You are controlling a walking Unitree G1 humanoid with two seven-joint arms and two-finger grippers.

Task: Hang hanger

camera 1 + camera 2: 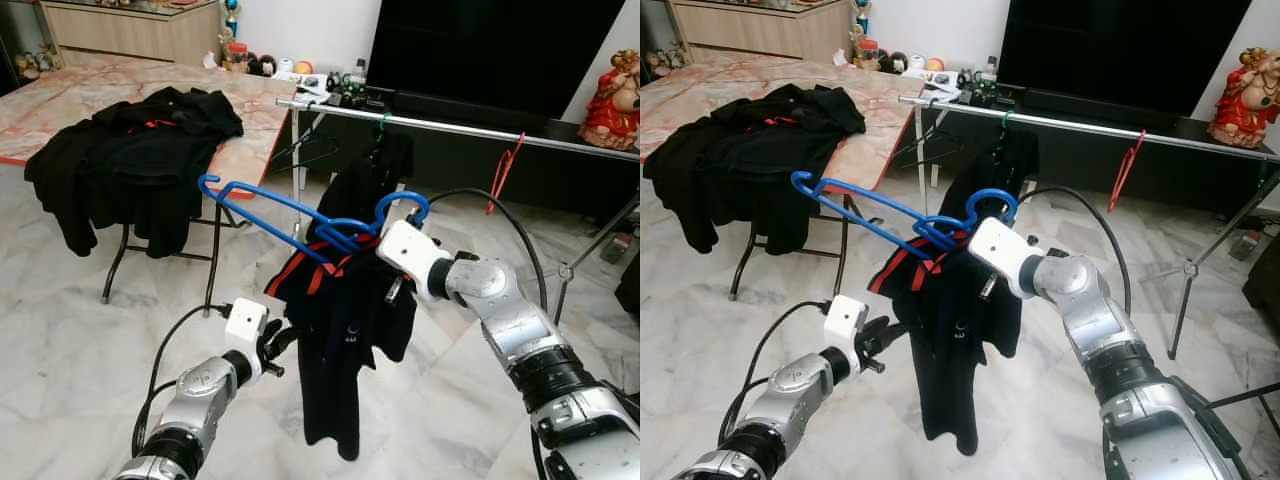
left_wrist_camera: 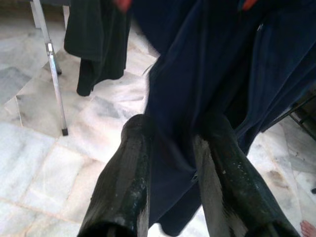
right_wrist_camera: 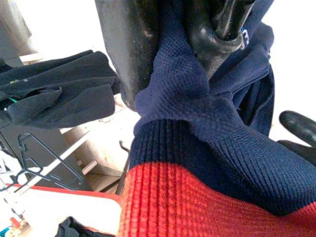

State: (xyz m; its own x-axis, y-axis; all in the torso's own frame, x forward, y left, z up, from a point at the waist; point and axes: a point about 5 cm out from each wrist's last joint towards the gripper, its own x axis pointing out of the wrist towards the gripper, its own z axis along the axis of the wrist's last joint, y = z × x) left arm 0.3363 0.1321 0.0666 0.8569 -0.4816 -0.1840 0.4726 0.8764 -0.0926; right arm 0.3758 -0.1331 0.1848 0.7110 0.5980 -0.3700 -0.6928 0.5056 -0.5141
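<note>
My right gripper (image 1: 375, 243) clamps the blue hanger (image 1: 290, 215) and shirt (image 1: 345, 330) short of the rail (image 1: 470, 127). Left gripper (image 2: 173, 163), fingers parted, rests against the shirt. Next, I judge: hook over the rail.

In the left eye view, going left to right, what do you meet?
Pile of black clothes on the table → left claw → navy shirt on the blue hanger → red hanger on the rail → red statue.
</note>
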